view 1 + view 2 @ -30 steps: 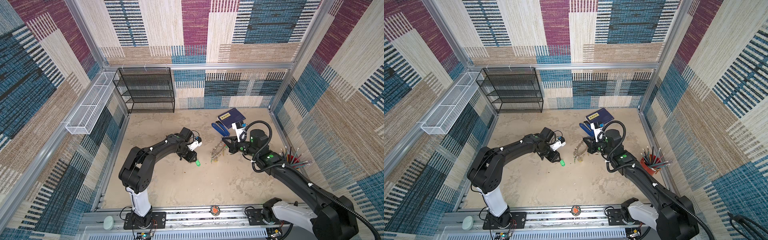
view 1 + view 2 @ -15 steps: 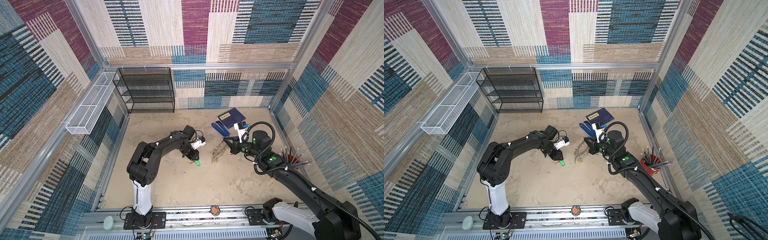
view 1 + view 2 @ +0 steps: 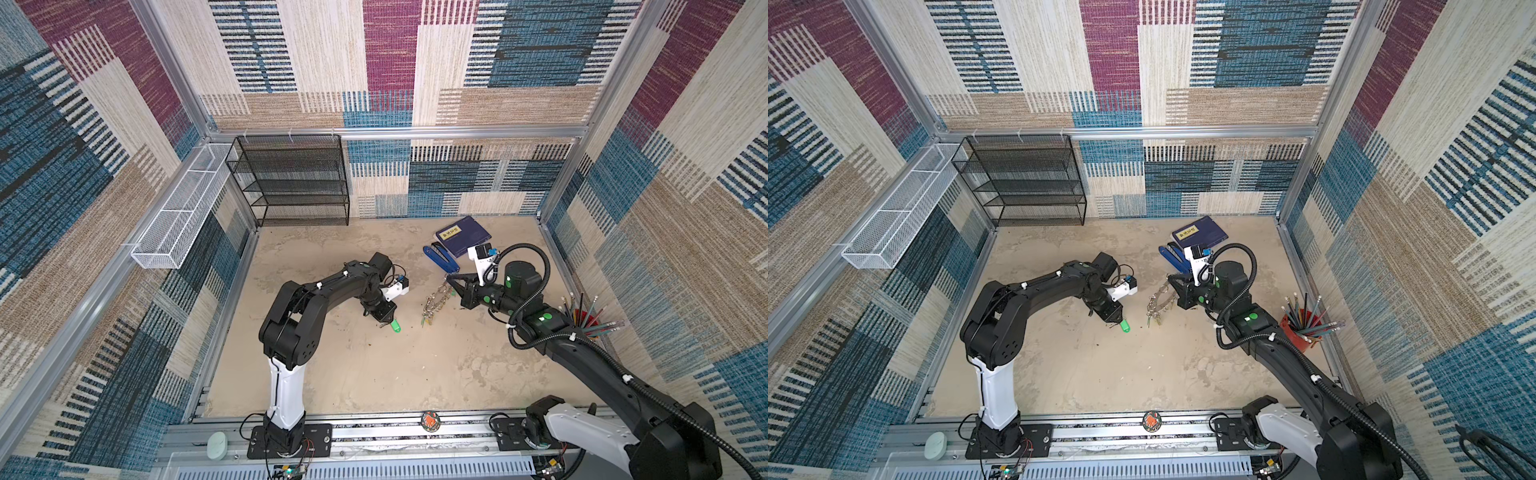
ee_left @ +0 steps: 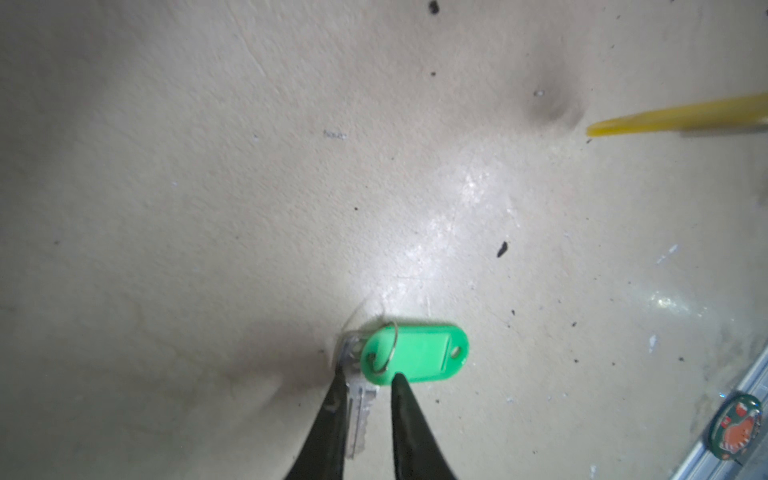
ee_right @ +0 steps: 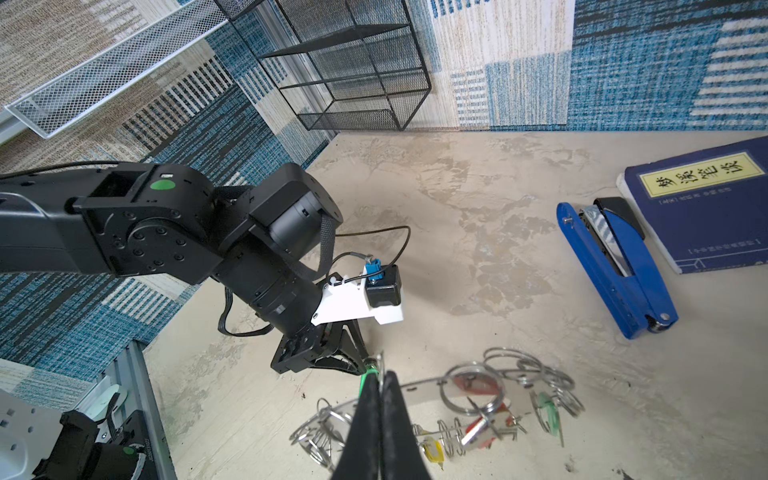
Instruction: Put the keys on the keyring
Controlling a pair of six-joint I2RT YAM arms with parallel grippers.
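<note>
One of the keys (image 4: 359, 411), silver with a green tag (image 4: 415, 353), lies flat on the floor. My left gripper (image 4: 368, 374) points down over it, open only narrowly. One finger rests against the blade and a gap shows at the other. In both top views the green tag (image 3: 396, 327) (image 3: 1124, 327) pokes out below the left gripper (image 3: 388, 320). The keyring (image 3: 435, 302) (image 5: 469, 395) stands tilted on edge, its lower rings on the floor. My right gripper (image 3: 451, 282) (image 5: 380, 376) is shut on its upper rim.
A blue stapler (image 3: 440, 257) and a blue book (image 3: 463, 235) lie behind the right gripper. A red cup of pencils (image 3: 582, 320) stands at the right wall. A black wire shelf (image 3: 297, 183) and a white wire basket (image 3: 183, 216) are at the back left.
The left gripper's jaws have narrowed around the green-tagged key and its arm has swung a little to the right. The right gripper stays shut, holding the keyring up.
</note>
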